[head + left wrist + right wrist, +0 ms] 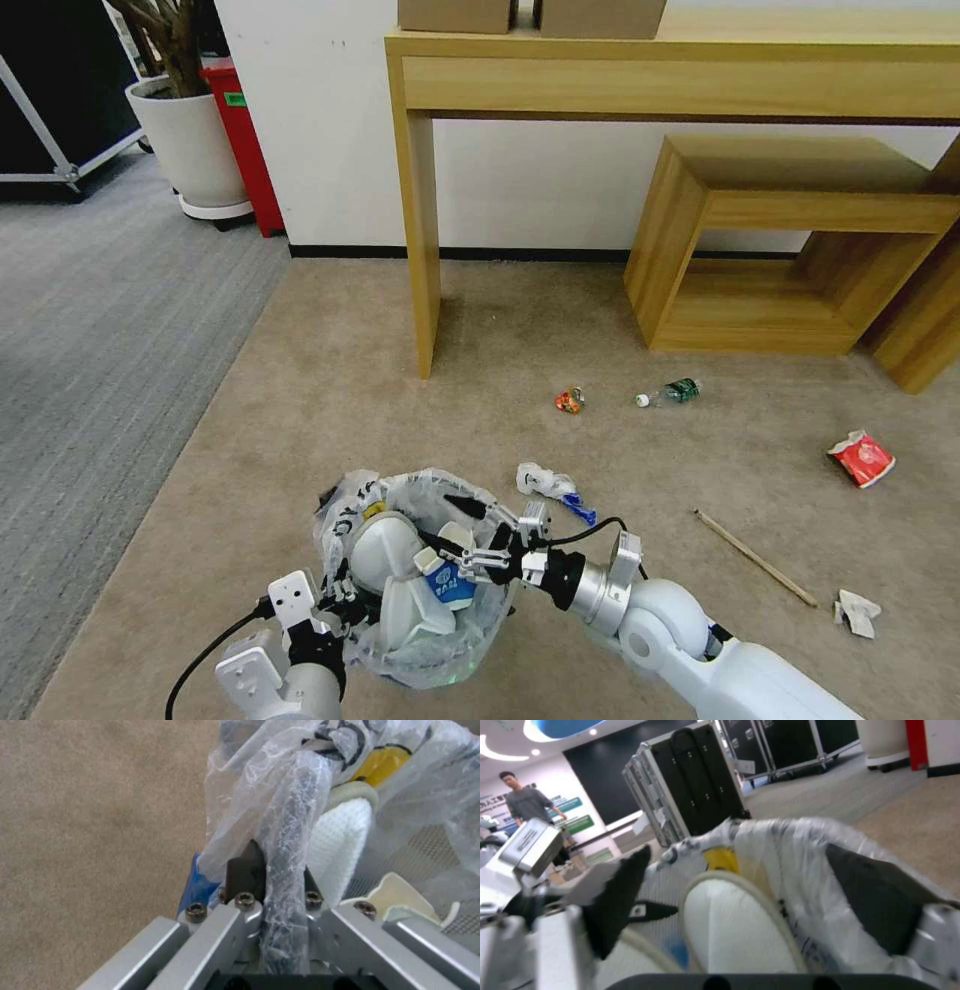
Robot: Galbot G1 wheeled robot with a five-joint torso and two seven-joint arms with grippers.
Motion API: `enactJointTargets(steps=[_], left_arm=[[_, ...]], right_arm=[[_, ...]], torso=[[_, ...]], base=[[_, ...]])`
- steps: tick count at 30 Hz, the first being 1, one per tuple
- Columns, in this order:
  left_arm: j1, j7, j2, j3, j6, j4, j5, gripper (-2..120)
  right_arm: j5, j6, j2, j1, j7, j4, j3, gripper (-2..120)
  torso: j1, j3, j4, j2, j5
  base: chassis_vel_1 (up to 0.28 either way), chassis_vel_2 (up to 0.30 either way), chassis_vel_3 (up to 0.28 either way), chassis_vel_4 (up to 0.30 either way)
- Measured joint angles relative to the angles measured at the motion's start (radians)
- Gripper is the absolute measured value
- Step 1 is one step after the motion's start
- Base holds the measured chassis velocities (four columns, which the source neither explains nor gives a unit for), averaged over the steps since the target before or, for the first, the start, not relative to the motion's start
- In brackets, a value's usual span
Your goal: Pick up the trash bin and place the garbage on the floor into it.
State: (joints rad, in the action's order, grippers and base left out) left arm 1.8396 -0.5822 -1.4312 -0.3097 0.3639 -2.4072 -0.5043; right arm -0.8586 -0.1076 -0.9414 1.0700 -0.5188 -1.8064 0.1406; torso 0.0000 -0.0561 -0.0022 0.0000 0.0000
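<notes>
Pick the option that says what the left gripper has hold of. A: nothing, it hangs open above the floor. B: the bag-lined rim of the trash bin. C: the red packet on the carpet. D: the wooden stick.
B: in the left wrist view the left gripper has its jaws closed on the dark, bag-wrapped rim of the trash bin, with white slippers inside.

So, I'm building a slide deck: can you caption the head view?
Left claw grips the trash bin by its rim while the right claw hangs open over slippers inside; litter dots the floor.
</notes>
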Motion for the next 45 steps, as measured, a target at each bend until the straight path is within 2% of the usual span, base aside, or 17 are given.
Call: enactJointTargets(steps=[2, 7, 15, 17, 18, 22, 23, 25, 26, 27, 29, 32, 37, 41, 45], left_arm=[[-0.001, 0.0, 0.002, 0.0, 0.0, 0.002, 0.0, 0], [0.0, 0.002, 0.005, 0.001, 0.0, 0.003, -0.001, 0], [-0.003, 0.007, 0.023, 0.001, 0.0, 0.006, -0.003, 0], [-0.006, 0.017, 0.031, -0.007, -0.002, 0.006, -0.003, 0], [-0.006, 0.017, 0.031, -0.007, -0.002, 0.006, -0.003, 0], [-0.007, 0.026, 0.049, -0.025, -0.002, -0.002, -0.011, 0], [-0.007, 0.026, 0.049, -0.025, -0.002, -0.002, -0.011, 0], [-0.008, 0.03, 0.063, -0.04, 0.0, -0.01, -0.026, 0], [-0.008, 0.03, 0.063, -0.04, 0.0, -0.01, -0.026, 0], [-0.01, 0.03, 0.073, -0.05, 0.0, -0.016, -0.038, 0], [-0.011, 0.03, 0.078, -0.057, 0.001, -0.022, -0.045, 0], [-0.014, 0.024, 0.093, -0.071, 0.001, -0.034, -0.07, 0], [-0.022, 0.013, 0.111, -0.085, 0.003, -0.038, -0.103, 0], [-0.034, -0.015, 0.129, -0.108, 0.01, -0.056, -0.161, 0], [-0.035, -0.025, 0.136, -0.117, 0.014, -0.064, -0.18, 0]], right_arm=[[-0.01, 0.001, -0.002, -0.005, 0.006, -0.002, -0.012, 99], [-0.034, 0.002, -0.003, -0.006, 0.007, -0.017, -0.045, 100], [-0.074, 0.008, 0.001, -0.007, 0.016, -0.052, -0.207, 100], [-0.025, 0.036, -0.002, 0.003, 0.126, -0.058, -0.274, 100], [-0.025, 0.036, -0.002, 0.003, 0.126, -0.058, -0.274, 100], [0.166, 0.085, -0.027, 0.055, 0.405, -0.061, -0.386, 100], [0.166, 0.085, -0.027, 0.055, 0.405, -0.061, -0.386, 100], [0.236, 0.086, -0.054, 0.103, 0.503, -0.058, -0.444, 100], [0.236, 0.086, -0.054, 0.103, 0.503, -0.058, -0.444, 100], [0.277, 0.097, -0.067, 0.139, 0.547, -0.062, -0.483, 100], [0.311, 0.101, -0.076, 0.164, 0.567, -0.067, -0.51, 100], [0.453, 0.068, -0.115, 0.234, 0.602, -0.078, -0.6, 100], [0.578, 0.066, -0.163, 0.3, 0.601, -0.105, -0.692, 100], [0.606, 0.068, -0.216, 0.329, 0.613, -0.084, -0.713, 100], [0.599, 0.079, -0.234, 0.336, 0.641, -0.075, -0.715, 100]], torso=[[0.0, 0.0, 0.0, 0.0, 0.0], [0.0, 0.0, 0.0, 0.0, 0.0], [0.0, 0.0, 0.0001, 0.0, 0.0], [0.0, 0.0, 0.0001, 0.0, 0.0], [0.0, 0.0, 0.0001, 0.0, 0.0], [0.0, 0.0, 0.0001, 0.0, 0.0], [0.0, 0.0, 0.0001, 0.0, 0.0], [0.0, 0.0, 0.0002, 0.0, 0.0003], [0.0, 0.0, 0.0002, 0.0, 0.0003], [0.0, 0.0, 0.0, 0.0, 0.0002], [0.0, 0.0, -0.0002, 0.0, 0.0], [0.0, 0.0, 0.0, 0.0, 0.0001], [0.0, 0.0, -0.0001, 0.0, -0.0003], [0.0, 0.0, 0.0, 0.0, 0.0001], [0.0, 0.0, 0.0, 0.0, -0.0004]], base=[[0.0, 0.0, 0.0, 0.0], [0.0, 0.0, 0.0, 0.0], [0.0, 0.0, 0.0, 0.0], [0.0, 0.0, 0.0, 0.0], [0.0, 0.0, 0.0, 0.0], [0.0, 0.0, 0.0, 0.0], [0.0, 0.0, 0.0, 0.0], [0.0, 0.0, 0.0, 0.0], [0.0, 0.0, 0.0, 0.0], [0.0, 0.0, 0.0, 0.0], [0.0, 0.0, 0.0, 0.0], [0.0, 0.0, 0.0, 0.0], [0.0, 0.0, 0.0, 0.0], [0.0, 0.0, 0.0, 0.0], [0.0, 0.0, 0.0, 0.0]])
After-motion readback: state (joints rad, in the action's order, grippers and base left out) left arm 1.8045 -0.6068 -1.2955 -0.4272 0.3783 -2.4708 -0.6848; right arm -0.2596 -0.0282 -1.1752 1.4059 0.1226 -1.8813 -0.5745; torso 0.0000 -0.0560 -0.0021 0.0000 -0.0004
